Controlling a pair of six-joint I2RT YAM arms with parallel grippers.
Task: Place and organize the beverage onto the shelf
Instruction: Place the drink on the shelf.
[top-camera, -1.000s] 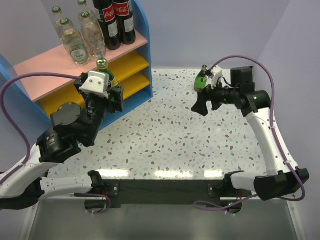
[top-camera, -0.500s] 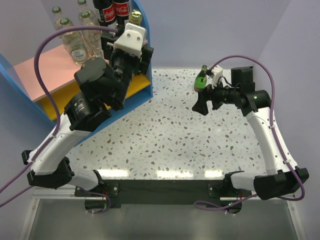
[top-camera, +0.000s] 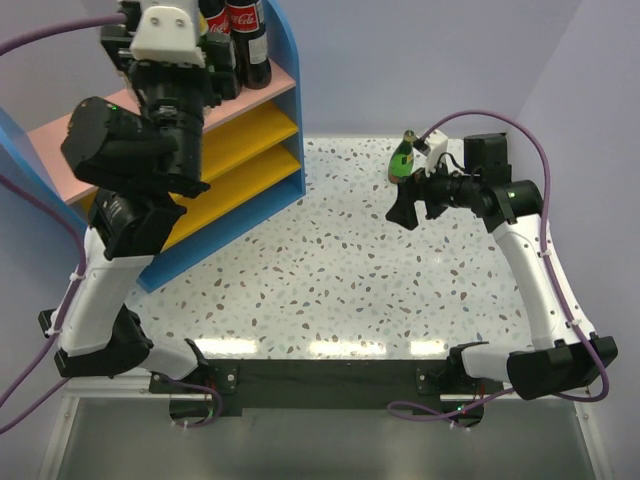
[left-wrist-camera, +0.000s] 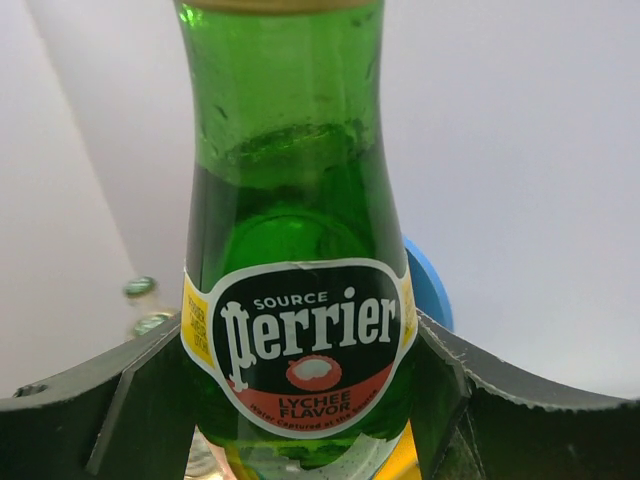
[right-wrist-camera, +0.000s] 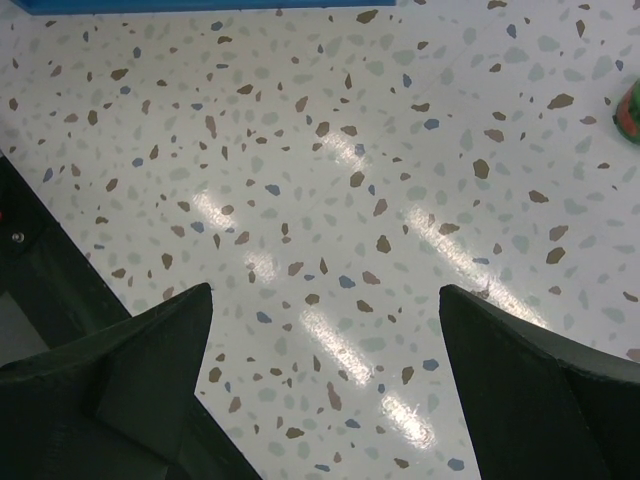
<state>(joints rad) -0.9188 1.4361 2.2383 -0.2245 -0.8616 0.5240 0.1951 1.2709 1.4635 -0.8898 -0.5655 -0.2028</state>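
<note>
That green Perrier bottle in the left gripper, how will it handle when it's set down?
Probably rigid but fragile: the green Perrier bottle looks like glass. Likely heavy for its size, with liquid up into the neck. Its smooth sides might slip in the left gripper; tall and narrow, it may tip.

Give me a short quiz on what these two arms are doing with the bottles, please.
1. True or false: the left gripper holds a green bottle.
2. Pick one. The right gripper is: A) shut on a can; B) open and empty; C) resting on the shelf.
3. Fill in: the cola bottles stand on the shelf's ___ board.

Key: 1 true; 2 B; 3 pink.
</note>
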